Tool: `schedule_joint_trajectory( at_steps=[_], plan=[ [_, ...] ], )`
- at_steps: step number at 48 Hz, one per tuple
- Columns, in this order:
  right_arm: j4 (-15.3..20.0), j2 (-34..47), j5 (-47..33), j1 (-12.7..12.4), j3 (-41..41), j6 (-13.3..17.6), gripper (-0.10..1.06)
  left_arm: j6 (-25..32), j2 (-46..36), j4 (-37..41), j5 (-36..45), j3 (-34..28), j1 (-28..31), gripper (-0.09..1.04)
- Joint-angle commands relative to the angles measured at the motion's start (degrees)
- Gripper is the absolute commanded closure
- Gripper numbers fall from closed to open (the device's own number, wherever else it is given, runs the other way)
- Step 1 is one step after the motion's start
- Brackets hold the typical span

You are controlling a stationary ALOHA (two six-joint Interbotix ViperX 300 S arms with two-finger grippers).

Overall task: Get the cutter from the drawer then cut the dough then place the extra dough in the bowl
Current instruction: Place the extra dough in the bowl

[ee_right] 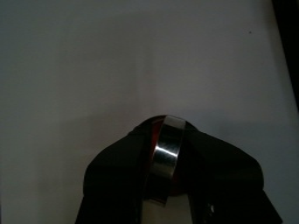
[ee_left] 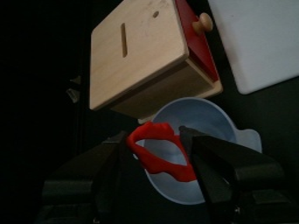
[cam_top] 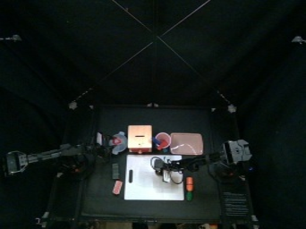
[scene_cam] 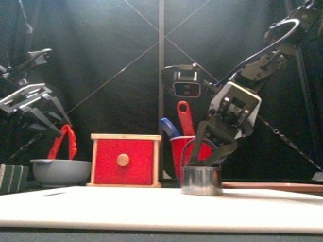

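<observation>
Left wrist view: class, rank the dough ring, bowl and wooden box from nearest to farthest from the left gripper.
1. Dough ring, held in the left gripper.
2. Bowl, just beneath it.
3. Wooden box, beyond the bowl.

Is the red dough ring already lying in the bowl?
No, the dough ring hangs in the left gripper, held above the bowl and not touching it.

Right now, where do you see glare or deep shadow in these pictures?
Right wrist view: a bright streak of glare on the cutter, over the evenly lit white board. Left wrist view: the dough ring and bowl are lit, the background black. Front view: the cutter gleams softly.
</observation>
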Motion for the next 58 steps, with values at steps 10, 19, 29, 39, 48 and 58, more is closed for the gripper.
schedule_joint_trajectory(
  at_steps=[10,19,29,39,48,58],
  plan=[
    [0.18,0.09,0.44,-0.18,-0.09,0.18,0.28,1.67,0.09,-0.09,0.88,-1.05,-0.44,0.07],
    [0.18,0.09,0.44,-0.26,-0.09,0.18,0.28,1.76,0.09,0.70,2.72,-1.05,-1.23,0.07],
    [0.18,0.18,0.53,-0.26,-0.09,0.18,0.28,1.76,0.18,2.20,4.57,-1.14,-1.93,0.07],
    [0.18,0.26,0.44,-0.35,-0.26,0.26,0.28,1.76,0.18,2.72,4.31,-1.32,-2.29,0.07],
    [0.26,0.35,0.44,-0.35,-0.35,0.26,0.28,1.76,0.09,3.96,4.22,-1.41,-2.37,0.07],
    [0.26,0.70,0.44,-0.35,-0.53,0.26,0.28,1.76,0.09,5.27,4.22,-1.85,-2.46,0.07]
  ],
)
